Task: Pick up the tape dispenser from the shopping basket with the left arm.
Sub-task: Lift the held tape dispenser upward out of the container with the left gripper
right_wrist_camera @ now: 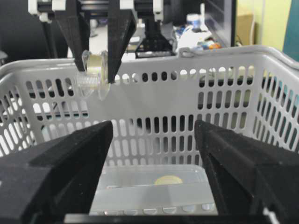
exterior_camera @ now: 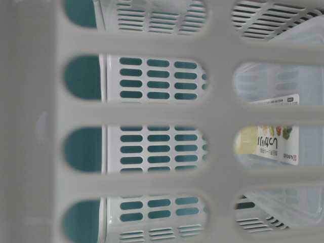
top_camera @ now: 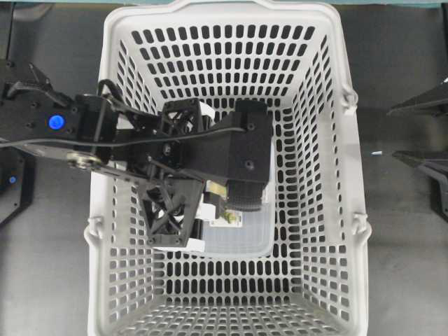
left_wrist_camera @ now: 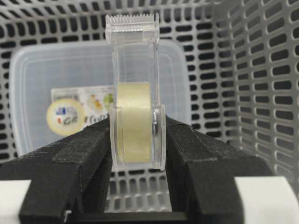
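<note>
The tape dispenser [left_wrist_camera: 135, 116] is a clear plastic holder with a pale yellow roll. It stands upright between the black fingers [left_wrist_camera: 79, 154] of my left gripper [left_wrist_camera: 138, 128], which is shut on it. In the right wrist view the left gripper [right_wrist_camera: 96, 70] hangs fingers-down with the tape dispenser [right_wrist_camera: 92, 74] near the far rim of the shopping basket [right_wrist_camera: 224, 60]. From overhead the left arm [top_camera: 56, 122] reaches into the shopping basket [top_camera: 329, 175] and hides the dispenser. My right gripper [right_wrist_camera: 154, 135] is open and empty outside the basket.
A translucent rectangular box [left_wrist_camera: 51, 74] with a printed label lies on the basket floor under the held dispenser, also in the right wrist view as the box [right_wrist_camera: 149, 186]. Slotted basket walls [exterior_camera: 152, 111] enclose the space. The right gripper [top_camera: 420, 133] sits at the overhead view's right edge.
</note>
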Controlling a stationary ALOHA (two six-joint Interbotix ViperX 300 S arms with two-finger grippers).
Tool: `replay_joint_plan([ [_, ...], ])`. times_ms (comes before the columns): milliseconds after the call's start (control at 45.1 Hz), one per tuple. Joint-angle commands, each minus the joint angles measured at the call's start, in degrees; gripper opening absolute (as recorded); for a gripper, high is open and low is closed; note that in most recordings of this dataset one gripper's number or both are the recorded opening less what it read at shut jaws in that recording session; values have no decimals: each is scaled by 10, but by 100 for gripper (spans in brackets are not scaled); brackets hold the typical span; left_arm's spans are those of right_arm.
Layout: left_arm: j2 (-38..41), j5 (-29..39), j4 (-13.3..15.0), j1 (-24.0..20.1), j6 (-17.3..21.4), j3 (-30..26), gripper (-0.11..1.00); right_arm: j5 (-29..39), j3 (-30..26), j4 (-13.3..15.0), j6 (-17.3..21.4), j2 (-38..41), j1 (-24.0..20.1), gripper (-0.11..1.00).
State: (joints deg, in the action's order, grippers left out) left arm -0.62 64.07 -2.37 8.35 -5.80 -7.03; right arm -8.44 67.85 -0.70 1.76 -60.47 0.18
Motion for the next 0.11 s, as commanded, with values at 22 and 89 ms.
replay_joint_plan([
  [22,-8,-4,-2,2,0,-5,30,-6,-4,0,1,4,-3,68],
  [89,-8,-4,-2,2,-1,-4,30,-5,-4,0,1,4,-4,68],
])
